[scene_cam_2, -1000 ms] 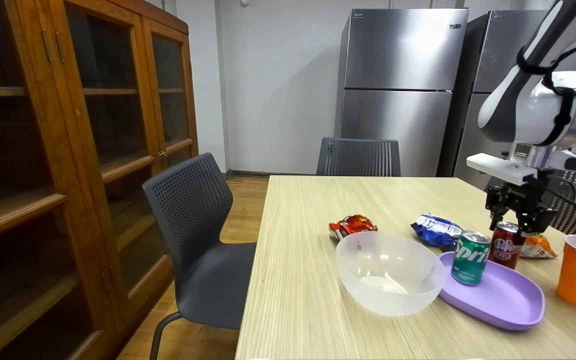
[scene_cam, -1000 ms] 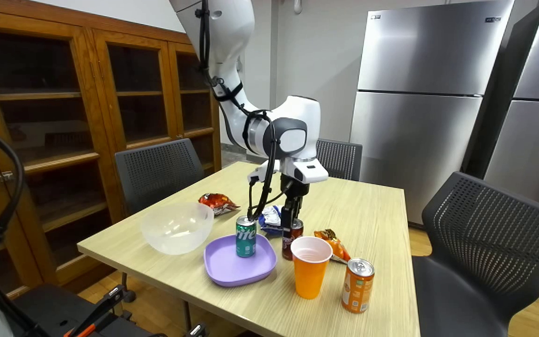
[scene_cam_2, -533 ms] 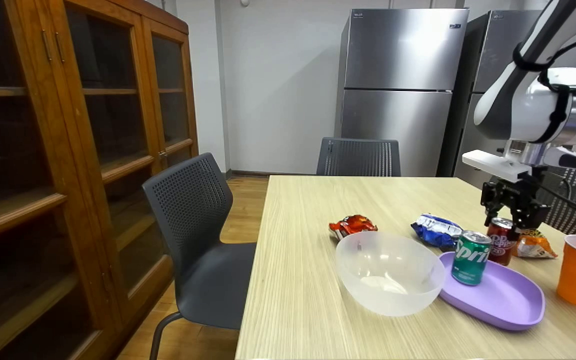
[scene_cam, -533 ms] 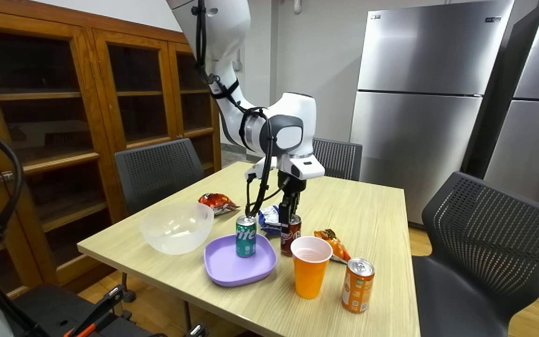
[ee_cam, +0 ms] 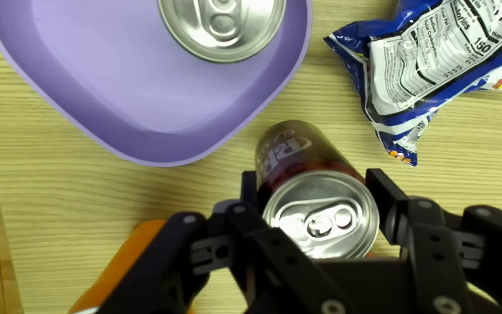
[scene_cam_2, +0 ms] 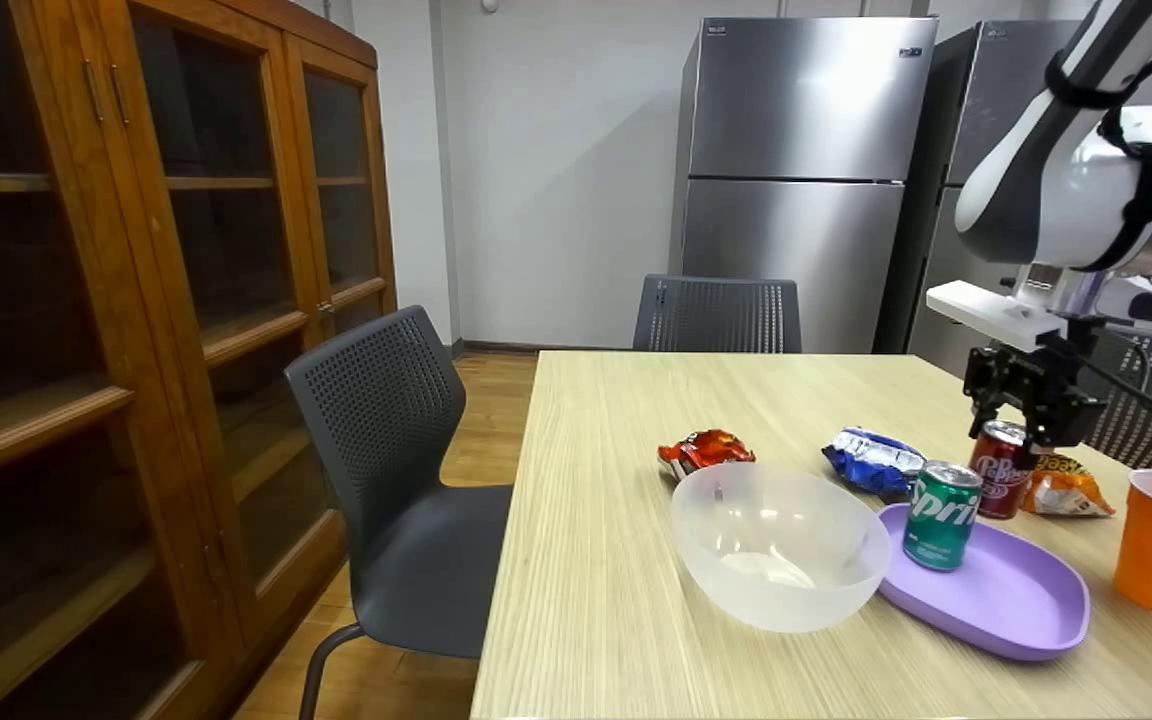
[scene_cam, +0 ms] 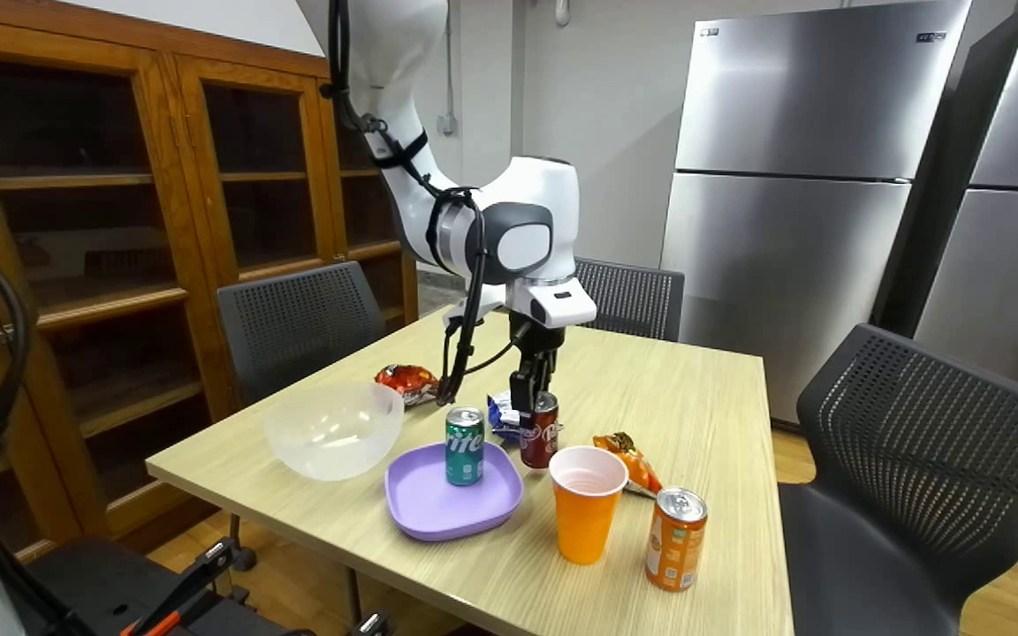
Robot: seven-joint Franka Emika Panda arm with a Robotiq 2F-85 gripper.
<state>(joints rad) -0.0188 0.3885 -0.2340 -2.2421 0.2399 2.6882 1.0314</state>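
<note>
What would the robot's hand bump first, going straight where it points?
Probably the table: the hand points down, holding the Dr Pepper can, whose bottom would touch first. Any gap beneath is unclear.

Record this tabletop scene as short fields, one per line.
Gripper: closed on the Dr Pepper can
Pose of Dr Pepper can: roughly upright; contact with the light wood table unclear
On the purple plate: upright Sprite can
Beside the purple plate: translucent bowl
Drinkware: upright orange cup
Next to the orange cup: upright orange can
Snack bags: red bag, blue bag, orange bag
Background: wooden cabinet, silver refrigerators
</note>
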